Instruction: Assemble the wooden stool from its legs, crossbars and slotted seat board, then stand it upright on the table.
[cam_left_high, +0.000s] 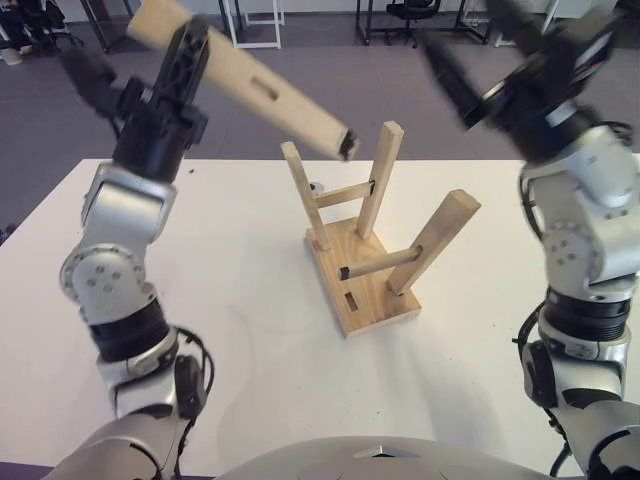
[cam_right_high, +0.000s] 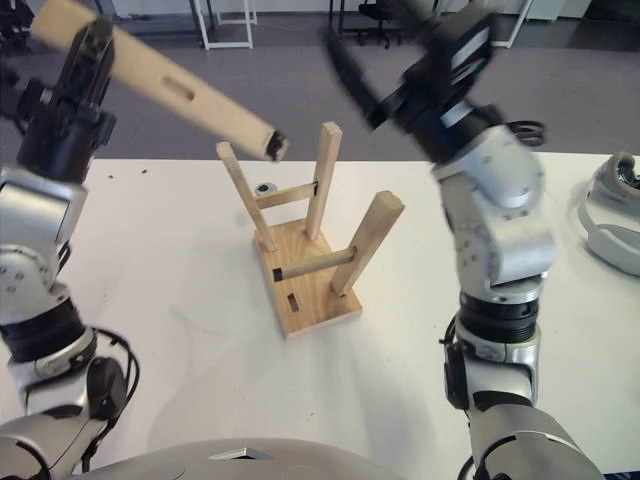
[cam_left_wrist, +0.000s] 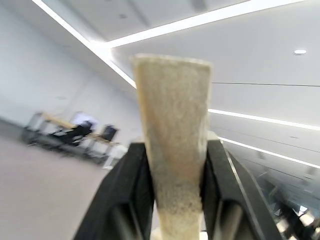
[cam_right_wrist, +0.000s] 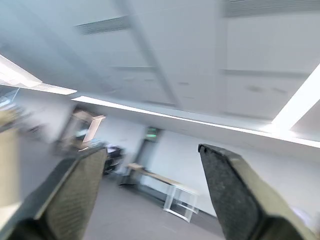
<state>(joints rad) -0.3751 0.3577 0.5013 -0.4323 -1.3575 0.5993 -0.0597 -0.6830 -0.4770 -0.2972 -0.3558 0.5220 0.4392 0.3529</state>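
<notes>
The slotted seat board (cam_left_high: 372, 300) lies flat on the white table (cam_left_high: 230, 290). Three wooden legs stand up from it: a far-left one (cam_left_high: 305, 195), a far-right one (cam_left_high: 380, 180) and a near-right one (cam_left_high: 437, 240). One crossbar (cam_left_high: 345, 193) joins the two far legs. A second crossbar (cam_left_high: 380, 265) sticks out from the near-right leg. My left gripper (cam_left_high: 185, 60) is raised high at the left, shut on a fourth leg (cam_left_high: 270, 95) whose dark-tipped end points down toward the stool. My right gripper (cam_right_wrist: 150, 155) is raised at the upper right, open, with nothing between its fingers.
A small metal part (cam_right_high: 265, 188) lies on the table just behind the stool. A white headset-like object (cam_right_high: 610, 215) sits at the table's far right. Bare tabletop surrounds the stool in front and to the left.
</notes>
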